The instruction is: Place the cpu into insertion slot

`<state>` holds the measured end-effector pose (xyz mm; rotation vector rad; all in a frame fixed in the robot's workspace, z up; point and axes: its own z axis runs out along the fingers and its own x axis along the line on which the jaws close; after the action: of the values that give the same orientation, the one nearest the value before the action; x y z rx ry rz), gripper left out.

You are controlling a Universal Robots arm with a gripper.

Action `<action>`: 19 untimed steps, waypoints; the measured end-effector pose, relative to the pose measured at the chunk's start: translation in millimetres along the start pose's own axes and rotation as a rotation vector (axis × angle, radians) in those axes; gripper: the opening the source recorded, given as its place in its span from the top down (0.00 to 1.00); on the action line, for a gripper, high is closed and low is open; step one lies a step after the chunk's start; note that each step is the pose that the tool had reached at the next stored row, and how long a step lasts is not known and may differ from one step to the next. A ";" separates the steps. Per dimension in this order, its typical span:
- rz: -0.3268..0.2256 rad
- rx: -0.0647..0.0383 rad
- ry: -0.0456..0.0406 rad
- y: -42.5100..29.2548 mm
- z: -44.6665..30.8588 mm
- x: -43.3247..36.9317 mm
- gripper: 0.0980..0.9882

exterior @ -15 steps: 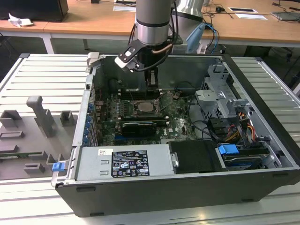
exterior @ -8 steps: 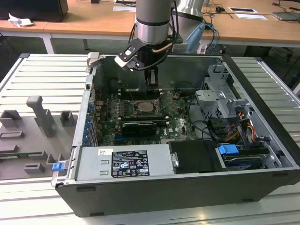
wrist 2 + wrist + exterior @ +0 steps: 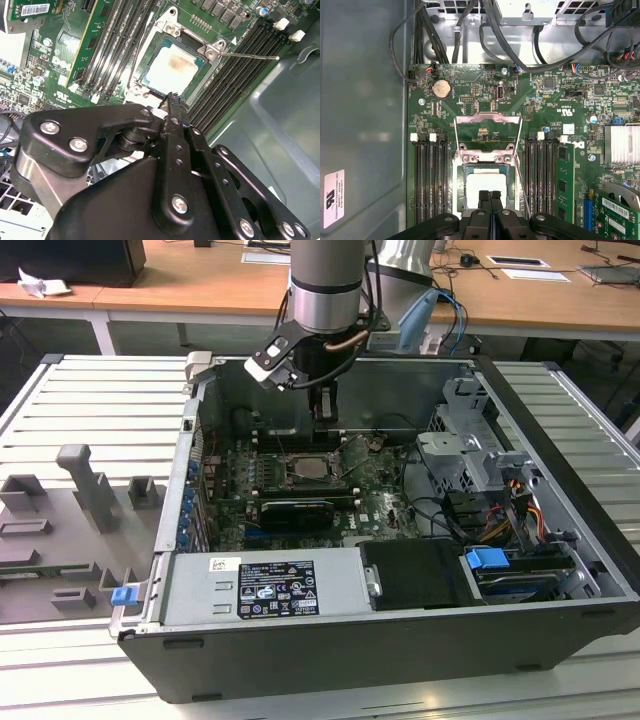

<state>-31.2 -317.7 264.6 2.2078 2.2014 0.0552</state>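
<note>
Now | step: cpu (image 3: 172, 70) looks seated in insertion slot (image 3: 192, 40), placing seems done | end effector (image 3: 169, 100) just above chip, fingers pinched narrow, holding 0 items | load frame (image 3: 487, 116) up, lever (image 3: 250, 56) out | any pull-away needs straight vert. clearance, no nudge.

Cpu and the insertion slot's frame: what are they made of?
The cpu looks metal on top: a pale, matte silver-beige face with a brownish smudge. The insertion slot has a thin frame that seems bare metal, maybe steel, since it shines.
</note>
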 end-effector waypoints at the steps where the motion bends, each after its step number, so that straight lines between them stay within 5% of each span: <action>1: 0.000 0.000 0.0000 0.0 -0.4 0.0 0.99; 19: 0.000 0.000 0.0000 0.2 -5.8 0.0 0.99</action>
<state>-31.2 -317.8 270.4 2.2078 2.2014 0.0553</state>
